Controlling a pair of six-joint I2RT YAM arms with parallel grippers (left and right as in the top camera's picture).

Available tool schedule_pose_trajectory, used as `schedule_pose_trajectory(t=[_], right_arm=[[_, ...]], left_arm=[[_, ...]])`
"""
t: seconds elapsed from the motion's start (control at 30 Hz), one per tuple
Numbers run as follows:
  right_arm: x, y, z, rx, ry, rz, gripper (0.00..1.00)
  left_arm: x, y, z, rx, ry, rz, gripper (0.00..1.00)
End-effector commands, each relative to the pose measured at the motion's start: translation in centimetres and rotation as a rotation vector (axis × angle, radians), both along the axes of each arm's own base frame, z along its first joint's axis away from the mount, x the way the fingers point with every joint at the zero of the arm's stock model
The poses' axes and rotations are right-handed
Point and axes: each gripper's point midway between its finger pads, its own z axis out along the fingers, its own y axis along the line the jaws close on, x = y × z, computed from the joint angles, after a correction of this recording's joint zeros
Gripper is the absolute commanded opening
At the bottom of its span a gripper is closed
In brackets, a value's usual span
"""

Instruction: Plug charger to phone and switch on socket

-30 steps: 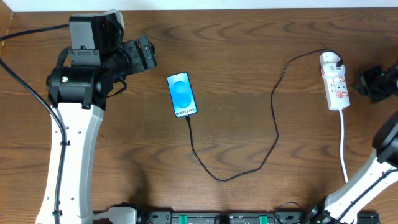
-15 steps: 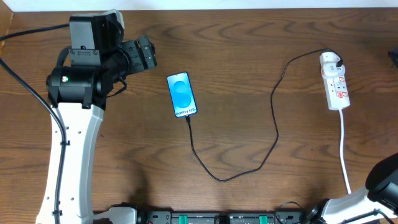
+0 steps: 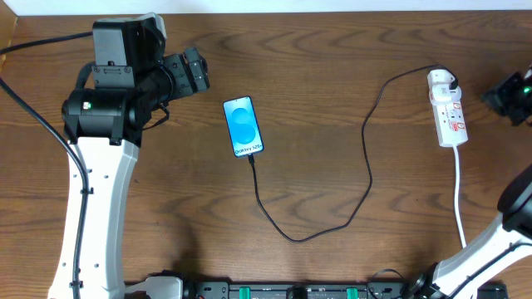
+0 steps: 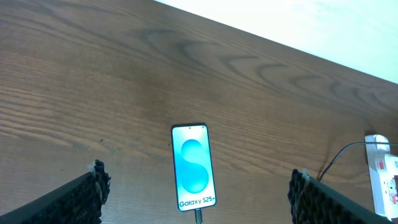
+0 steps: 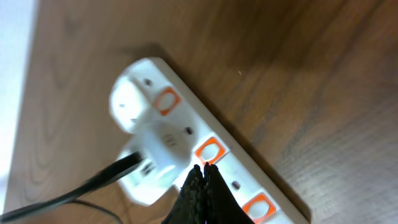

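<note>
The phone (image 3: 243, 127) lies face up mid-table, its blue screen lit; it also shows in the left wrist view (image 4: 194, 167). The charger cable (image 3: 369, 166) runs from the phone's bottom edge in a loop to its white plug head (image 3: 443, 81), seated in the far end of the socket strip (image 3: 451, 120). My left gripper (image 3: 198, 71) is open and empty, left of the phone, with its fingers (image 4: 81, 199) wide apart. My right gripper (image 3: 492, 97) is right of the socket. In the right wrist view it (image 5: 204, 169) is shut and empty, over the strip (image 5: 227, 171) beside an orange switch (image 5: 210, 151) and the plug head (image 5: 152, 149).
The strip's white cord (image 3: 460, 195) runs toward the front edge at the right. The table's far edge meets a white wall (image 4: 323, 25). A black rail (image 3: 291, 291) lies along the front edge.
My right gripper swung out of the overhead view at the right and has come back beside the socket, slightly farther back. The left arm, phone and cable have not moved.
</note>
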Motion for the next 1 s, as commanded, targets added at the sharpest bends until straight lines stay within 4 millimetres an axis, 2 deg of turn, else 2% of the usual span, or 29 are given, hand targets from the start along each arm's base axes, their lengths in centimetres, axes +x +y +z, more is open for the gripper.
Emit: schedule_pose_trajectory(t=[0.0,0.2,0.5,0.73,0.97], right_arm=[[0.2,1.3,-3.3,0.037,0.034,0.056,0.01],[0.9,2.2,-5.4,0.053,0.028,0.104,0.01],[1.4,2.3,-5.9,0.053,0.022,0.098,0.01],[1.6,3.6,-7.1,0.078,0.044,0.117,0.01],[1.4,5.4,-7.5,0.116,0.086,0.115,0.01]], left_arm=[[-0.3,0.3,0.2,0.014,-0.007,0.004,0.93],[-0.3,0.3,0.2,0.014,-0.007,0.004,0.93],[-0.3,0.3,0.2,0.013,-0.007,0.005,0.93],[-0.3,0.3,0.2,0.014,-0.007,0.004,0.93],[-0.3,0.3,0.2,0.013,-0.007,0.005,0.93]])
